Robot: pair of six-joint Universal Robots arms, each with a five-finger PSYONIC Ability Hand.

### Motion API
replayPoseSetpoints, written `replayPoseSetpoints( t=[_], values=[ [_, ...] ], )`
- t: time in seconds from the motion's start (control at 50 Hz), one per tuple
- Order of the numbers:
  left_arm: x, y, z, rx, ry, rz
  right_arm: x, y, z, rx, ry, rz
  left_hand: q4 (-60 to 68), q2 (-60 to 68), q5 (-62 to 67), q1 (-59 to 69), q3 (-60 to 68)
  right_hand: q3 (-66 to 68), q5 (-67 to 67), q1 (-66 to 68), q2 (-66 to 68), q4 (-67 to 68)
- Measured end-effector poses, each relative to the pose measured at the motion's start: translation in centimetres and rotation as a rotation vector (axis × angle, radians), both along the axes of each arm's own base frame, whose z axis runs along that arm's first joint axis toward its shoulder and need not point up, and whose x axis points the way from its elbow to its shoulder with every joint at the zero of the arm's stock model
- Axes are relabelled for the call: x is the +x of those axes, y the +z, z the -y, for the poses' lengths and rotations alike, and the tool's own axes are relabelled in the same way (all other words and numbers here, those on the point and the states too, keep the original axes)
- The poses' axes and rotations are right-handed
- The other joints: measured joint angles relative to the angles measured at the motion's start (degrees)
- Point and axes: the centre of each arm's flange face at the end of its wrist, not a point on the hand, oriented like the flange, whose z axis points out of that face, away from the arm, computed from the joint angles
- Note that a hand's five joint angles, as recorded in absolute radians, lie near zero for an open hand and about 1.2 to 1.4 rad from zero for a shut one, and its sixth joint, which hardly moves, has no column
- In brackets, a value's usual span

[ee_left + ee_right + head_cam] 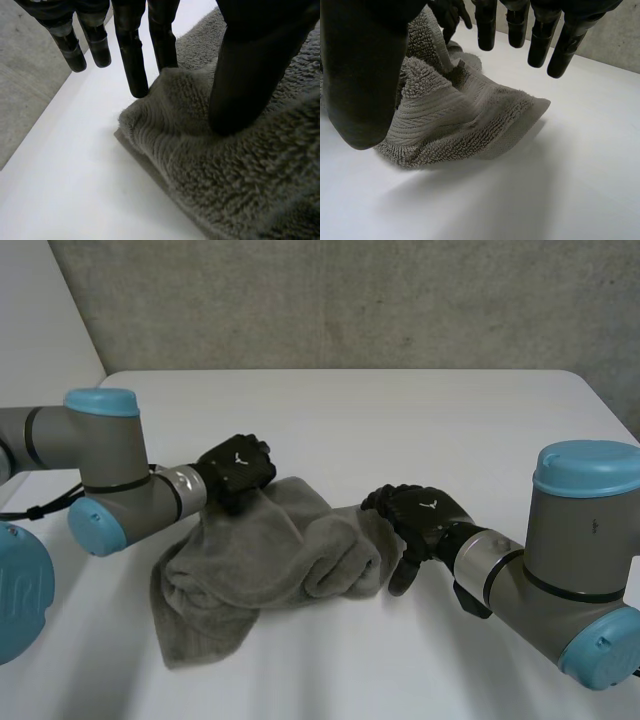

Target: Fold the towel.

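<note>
Grey terry towel (250,575) lies bunched and crumpled on the white table (400,410), on the robot's left of the middle. In the head view we see a thick rolled fold at its right end and a loose flap spread toward the near edge. The black left hand (236,472) sits on the towel's far edge, palm down on the cloth. The black right hand (420,512) is just beside the rolled right end, its thumb pointing down at the table next to the fold, and a grey concrete wall (350,300) stands behind the table. In the left wrist view the left hand (132,55) has its fingers straight and spread apart. Two of them hang over bare table (75,175) and two stand right behind a raised ridge of the towel (200,165). The thumb tip presses down on the pile, and the ridge stands loose in the wide gap between thumb and fingers, not clamped. In the right wrist view the right hand (360,75) has its fingers straight and apart, above the cloth without touching it. Its thumb is down beside a folded corner of the towel (465,125), which rests on the table (545,195) ungripped. We also see the left hand's dark fingers (449,14) at the towel's far side.
</note>
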Motion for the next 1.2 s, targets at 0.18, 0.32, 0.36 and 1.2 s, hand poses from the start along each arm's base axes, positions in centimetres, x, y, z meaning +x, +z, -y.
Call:
replayPoseSetpoints(
  t=[0.18,0.32,0.36,1.2],
  values=[
    [0.5,0.5,-0.2,0.001,0.023,0.008,0.0,0.0,-0.1,0.003,0.003,0.0,0.0,20.7,20.8,20.2,0.0,0.0,0.0,0.0,0.0,0.0],
    [0.9,0.3,-0.6,0.023,0.03,0.013,0.0,-0.2,-0.2,0.008,0.009,0.001,0.0,30.6,30.0,26.8,0.0,0.0,0.0,0.0,0.0,0.0],
    [1.0,0.3,-0.9,0.033,0.031,0.014,0.1,-0.2,-0.2,0.009,0.012,0.0,0.0,30.6,30.1,26.8,0.0,0.0,0.0,0.0,0.0,0.0],
    [7.9,8.2,-8.0,0.013,0.196,-0.068,3.1,0.5,2.1,0.243,0.044,0.305,0.0,30.7,30.1,26.8,0.0,0.0,21.4,20.0,20.5,0.0]
  ],
)
